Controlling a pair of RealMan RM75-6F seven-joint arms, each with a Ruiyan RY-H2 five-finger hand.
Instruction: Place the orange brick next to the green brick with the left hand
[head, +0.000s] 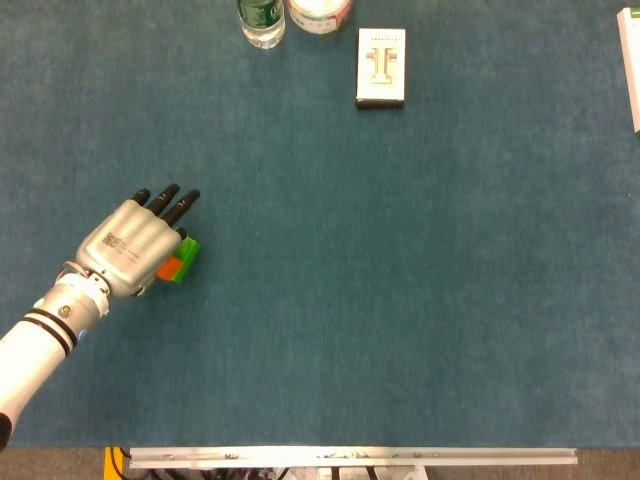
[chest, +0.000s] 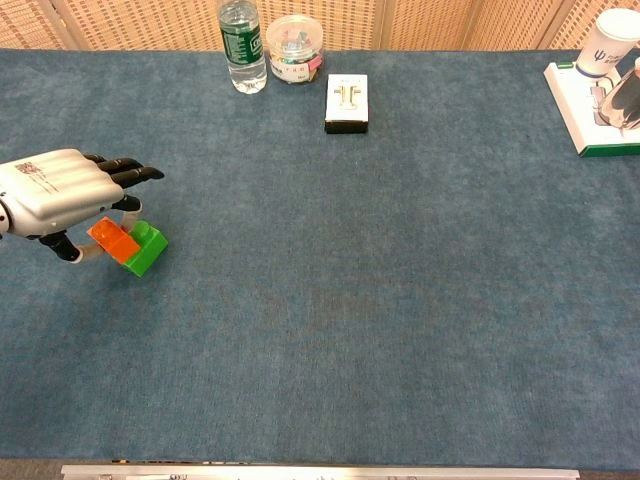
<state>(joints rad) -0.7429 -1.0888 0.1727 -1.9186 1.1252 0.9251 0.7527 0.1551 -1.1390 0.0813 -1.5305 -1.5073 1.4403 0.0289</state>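
My left hand (head: 130, 245) (chest: 58, 187) hovers low over the table's left side, palm down, fingers stretched forward. The orange brick (chest: 113, 238) (head: 168, 267) sits pinched between its thumb and a finger, mostly under the palm in the head view. The green brick (chest: 148, 248) (head: 187, 254) lies on the blue cloth right beside it, on the orange brick's right, and the two touch. The chest view shows the orange brick's near end slightly raised against the green one. My right hand appears in neither view.
At the far edge stand a water bottle (chest: 241, 45), a clear jar (chest: 294, 48) and a white box (chest: 346, 103). A white tray (chest: 585, 125) with a paper cup (chest: 610, 40) sits at the far right. The metal table edge (head: 350, 457) runs along the front.
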